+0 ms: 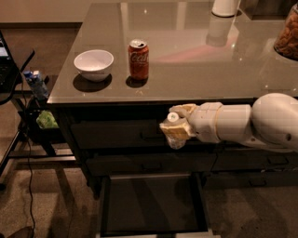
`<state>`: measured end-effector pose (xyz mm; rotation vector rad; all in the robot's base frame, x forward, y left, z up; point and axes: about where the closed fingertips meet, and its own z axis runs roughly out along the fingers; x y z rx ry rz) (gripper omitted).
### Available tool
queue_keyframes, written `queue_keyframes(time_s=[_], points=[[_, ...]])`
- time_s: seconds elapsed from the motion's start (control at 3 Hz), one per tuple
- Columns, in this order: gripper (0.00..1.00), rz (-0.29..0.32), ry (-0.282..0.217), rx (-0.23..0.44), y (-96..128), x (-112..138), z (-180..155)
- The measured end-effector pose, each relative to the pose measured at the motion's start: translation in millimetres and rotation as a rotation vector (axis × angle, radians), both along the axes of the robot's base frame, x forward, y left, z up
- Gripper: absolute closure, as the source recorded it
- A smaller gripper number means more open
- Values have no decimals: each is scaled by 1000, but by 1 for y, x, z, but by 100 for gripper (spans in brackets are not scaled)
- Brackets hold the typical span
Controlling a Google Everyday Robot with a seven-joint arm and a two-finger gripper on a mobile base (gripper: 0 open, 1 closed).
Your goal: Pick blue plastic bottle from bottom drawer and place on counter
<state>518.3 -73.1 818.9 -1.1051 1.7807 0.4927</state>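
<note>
Gripper: the gripper (177, 126) hangs in front of the cabinet face, just under the counter's front edge and level with the top shallow drawer (116, 135). Its pale arm (260, 122) reaches in from 3 o'clock.
Jaws: clenched on the bottle, with the fingers wrapped over its middle.
Bottle: the bottle (172, 117) stands near upright between the jaws. Its white cap shows at 12 o'clock above the fingers and its clear base pokes out at 6 o'clock. It is held in the air, touching neither drawer nor counter.
Counter edge: the front lip of the counter (200, 69) runs just above the gripper at 12 o'clock.
Open room: a bare glossy stretch lies at 12 to 1 o'clock of the gripper, between the can and the jar.
Bottom drawer: the bottom drawer (153, 204) is pulled out at 6 o'clock of the gripper, well below it, showing a dark floor.
Can: the red can (138, 59) stands upright near the front edge, at 11 o'clock of the gripper, and bears white Coca-Cola script.
Bowl: the white bowl (93, 63) sits at 9 o'clock of the can, apart from it.
Far side: a white vessel (226, 7) stands at the top edge and a jar (287, 32) is cut off at 2 o'clock.
Side table: the side table (14, 83) stands at 9 o'clock, with a clear, blue-capped plastic bottle whose print is too small to read.
Bottle label: hidden by the fingers.
</note>
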Motion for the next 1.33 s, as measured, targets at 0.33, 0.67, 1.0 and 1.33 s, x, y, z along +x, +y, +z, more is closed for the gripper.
queue_keyframes(time_s=[0.33, 0.67, 1.0, 1.33], points=[[100, -5, -51, -6, -4, 5, 36], [100, -15, -109, -24, -11, 8, 76], [100, -19, -173, -65, -21, 14, 136], [100, -19, -175, -66, -21, 14, 138]])
